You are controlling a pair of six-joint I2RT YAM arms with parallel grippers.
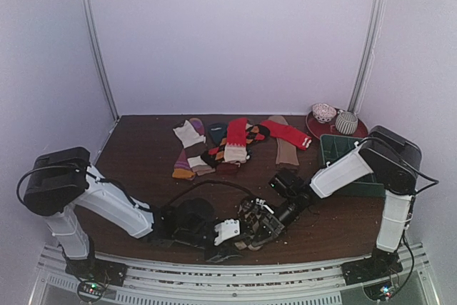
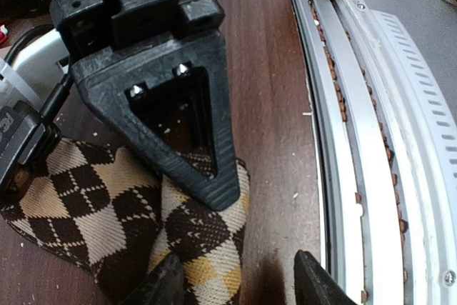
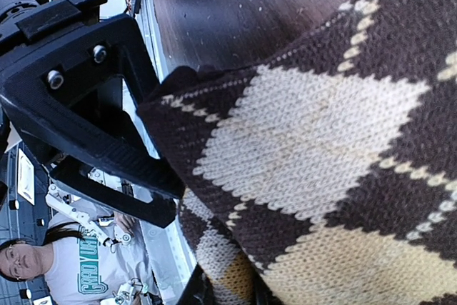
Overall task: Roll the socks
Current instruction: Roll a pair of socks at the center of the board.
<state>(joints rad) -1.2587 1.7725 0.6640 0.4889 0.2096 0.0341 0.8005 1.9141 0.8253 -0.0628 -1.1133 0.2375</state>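
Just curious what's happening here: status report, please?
Left gripper open at brown sock. Right gripper on it, grip unclear. Other socks piled far back, clear of the work.

My remote view: the dark wooden desk (image 1: 143,169) carries a brown argyle sock (image 2: 93,205) under the left claw (image 2: 239,283) and right claw (image 1: 260,221). Beyond both claws lies a heap of socks (image 1: 228,142); beyond the right claw, a green tray (image 1: 335,149) and a red plate (image 1: 318,132).

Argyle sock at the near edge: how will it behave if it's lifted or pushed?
Likely floppy: the argyle sock is soft knit and lies folded and creased, so it should drape rather than hold shape. Probably light and fairly grippy, given the coarse knit texture in the right wrist view. Pushed along the wooden table, it would likely bunch up rather than slide.
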